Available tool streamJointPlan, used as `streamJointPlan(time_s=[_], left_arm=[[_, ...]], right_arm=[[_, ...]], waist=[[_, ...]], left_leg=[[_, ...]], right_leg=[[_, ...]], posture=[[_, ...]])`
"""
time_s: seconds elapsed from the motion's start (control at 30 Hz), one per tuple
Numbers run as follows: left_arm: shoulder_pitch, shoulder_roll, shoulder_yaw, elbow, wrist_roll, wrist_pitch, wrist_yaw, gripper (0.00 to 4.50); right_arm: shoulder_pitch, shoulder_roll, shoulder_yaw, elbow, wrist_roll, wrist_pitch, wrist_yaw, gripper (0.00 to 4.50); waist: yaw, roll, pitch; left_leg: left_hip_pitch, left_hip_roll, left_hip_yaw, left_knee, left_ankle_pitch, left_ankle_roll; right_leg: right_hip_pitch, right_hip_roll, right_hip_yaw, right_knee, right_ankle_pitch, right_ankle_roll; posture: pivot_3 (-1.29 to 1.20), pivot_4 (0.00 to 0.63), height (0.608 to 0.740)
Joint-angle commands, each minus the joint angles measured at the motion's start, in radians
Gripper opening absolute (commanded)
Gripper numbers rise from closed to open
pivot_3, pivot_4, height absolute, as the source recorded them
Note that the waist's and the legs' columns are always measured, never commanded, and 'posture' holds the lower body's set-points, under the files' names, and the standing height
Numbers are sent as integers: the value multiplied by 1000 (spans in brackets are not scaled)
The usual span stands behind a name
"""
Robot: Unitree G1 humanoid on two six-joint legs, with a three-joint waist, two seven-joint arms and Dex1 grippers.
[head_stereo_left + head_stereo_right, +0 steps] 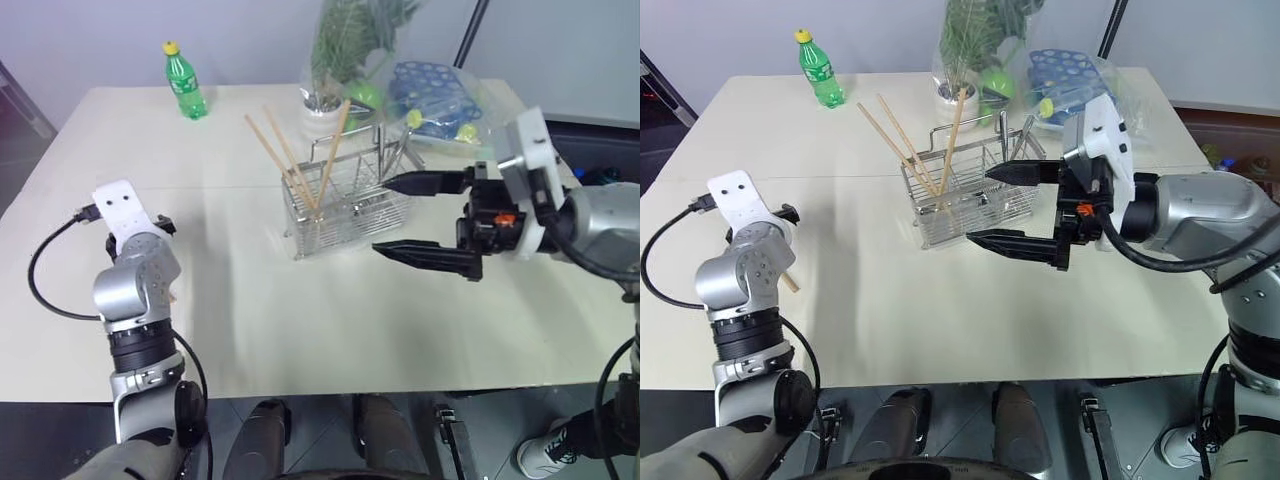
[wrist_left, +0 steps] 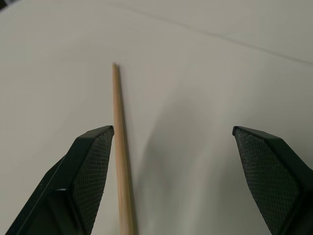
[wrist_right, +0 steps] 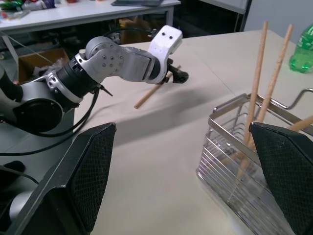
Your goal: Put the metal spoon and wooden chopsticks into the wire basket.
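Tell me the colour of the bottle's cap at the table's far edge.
Yellow; the bottle itself is green. It shows best in the left eye view.

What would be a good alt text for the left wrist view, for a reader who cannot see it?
One wooden chopstick lies on the pale table, just beside one black finger of the open left hand. The other finger stands well apart, with nothing gripped.

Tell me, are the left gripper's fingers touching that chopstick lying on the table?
No. In the left wrist view the loose chopstick runs right along one finger of the open left gripper, but lies below it.
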Motion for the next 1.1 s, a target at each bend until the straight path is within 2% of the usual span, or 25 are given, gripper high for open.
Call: streamJointPlan(time_s=[0.03, 0.33, 0.8, 0.9, 1.1], left_arm=[[-12, -2, 37, -30, 34, -4, 27, 4077], [4, -24, 69, -24, 64, -5, 30, 4077], [53, -122, 172, -8, 22, -26, 17, 4077], [47, -141, 213, -4, 2, -26, 27, 3207], [48, -163, 265, -6, -15, -27, 39, 209]], right_arm=[[-8, -14, -38, -13, 18, -4, -9, 4500], [-7, -10, -23, -5, -4, -14, -28, 4500], [-24, -6, -14, 13, -6, -17, -32, 4500], [-29, -8, -14, 18, -11, -19, -28, 4500], [-31, -9, -17, 26, -23, -23, -21, 4500]], waist=[[0, 0, 0], [3, 0, 0], [1, 0, -1], [1, 0, -1], [2, 2, -2]], left_leg=[[0, 0, 0, 0, 0, 0], [0, 0, 0, 0, 0, 0], [1, 0, 1, 0, 0, 0], [1, 0, 1, 0, 0, 0], [2, 0, 1, 0, 0, 0]], right_leg=[[0, 0, 0, 0, 0, 0], [0, 0, 0, 0, 0, 0], [2, 0, 0, -1, 0, 0], [2, 0, 0, -1, 0, 0], [3, 0, 0, -1, 0, 0]], posture=[[0, 150, 740], [0, 150, 740], [0, 150, 740], [0, 150, 740], [0, 150, 740]])
